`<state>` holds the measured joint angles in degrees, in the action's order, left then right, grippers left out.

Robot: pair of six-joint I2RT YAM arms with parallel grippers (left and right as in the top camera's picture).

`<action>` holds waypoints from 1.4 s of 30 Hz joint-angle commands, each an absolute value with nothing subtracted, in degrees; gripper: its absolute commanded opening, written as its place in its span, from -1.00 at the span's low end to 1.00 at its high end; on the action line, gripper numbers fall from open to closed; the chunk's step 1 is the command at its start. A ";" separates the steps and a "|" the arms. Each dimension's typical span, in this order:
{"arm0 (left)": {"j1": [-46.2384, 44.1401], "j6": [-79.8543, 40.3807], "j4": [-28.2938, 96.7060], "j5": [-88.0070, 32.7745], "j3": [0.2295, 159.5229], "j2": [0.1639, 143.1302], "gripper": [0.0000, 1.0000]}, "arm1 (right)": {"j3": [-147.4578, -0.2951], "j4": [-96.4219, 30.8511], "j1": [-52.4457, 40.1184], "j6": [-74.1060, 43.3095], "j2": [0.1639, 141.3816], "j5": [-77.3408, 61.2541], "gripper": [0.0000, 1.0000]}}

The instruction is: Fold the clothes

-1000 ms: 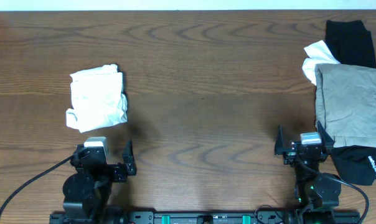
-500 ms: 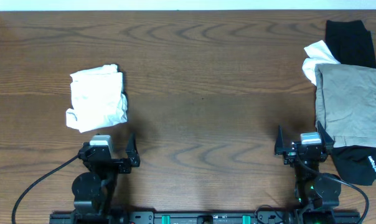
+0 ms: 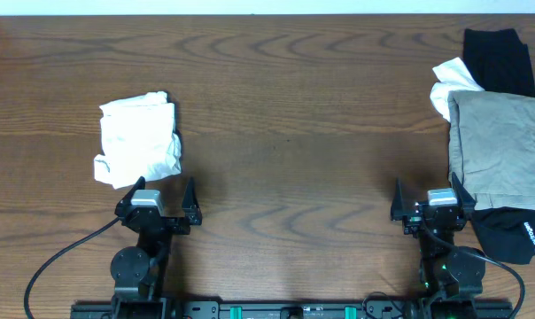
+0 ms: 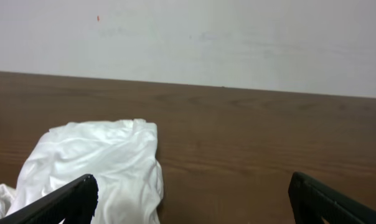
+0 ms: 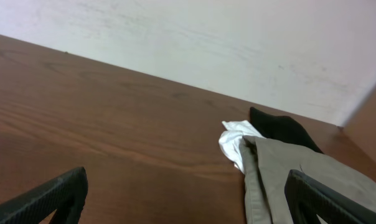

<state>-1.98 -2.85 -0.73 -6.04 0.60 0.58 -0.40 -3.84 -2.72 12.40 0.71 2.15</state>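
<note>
A folded white T-shirt (image 3: 137, 138) lies at the table's left; it also shows in the left wrist view (image 4: 101, 168). A grey-beige garment (image 3: 498, 155) lies at the right edge on top of a pile, with a black garment (image 3: 498, 58) behind it, another black one (image 3: 515, 235) in front, and a white scrap (image 3: 446, 80). The right wrist view shows the grey-beige cloth (image 5: 300, 180). My left gripper (image 3: 159, 195) is open and empty, just in front of the white T-shirt. My right gripper (image 3: 427, 199) is open and empty beside the pile's left edge.
The brown wooden table (image 3: 285, 133) stretches between the white T-shirt and the pile. A white wall (image 4: 238, 37) stands behind the table's far edge. The arm bases and cables sit at the front edge.
My left arm has shifted right and forward, turning square to the table, with its gripper closer to the white T-shirt. The right arm and the clothes have not moved.
</note>
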 commanded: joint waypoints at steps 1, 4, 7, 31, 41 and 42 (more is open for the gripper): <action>-1.67 -0.73 -2.46 -5.96 0.23 0.08 0.96 | -0.32 -4.08 -2.31 12.93 0.32 2.55 0.99; -1.67 0.89 -2.94 -5.91 0.23 0.08 0.96 | -0.32 -4.08 -2.31 12.93 0.32 2.57 0.99; -1.67 0.84 -1.48 -5.91 0.23 0.08 0.95 | -0.32 -4.08 -2.31 12.93 0.32 2.57 0.99; -1.67 0.82 3.62 -5.82 0.23 0.23 0.96 | -0.32 -4.08 -2.31 12.91 0.32 2.55 0.99; -1.67 0.82 3.62 -5.82 0.23 0.23 0.96 | -0.32 -4.08 -2.31 12.91 0.32 2.55 0.99; -1.67 0.82 3.62 -5.82 0.23 0.23 0.96 | -0.32 -4.08 -2.31 12.91 0.32 2.57 0.98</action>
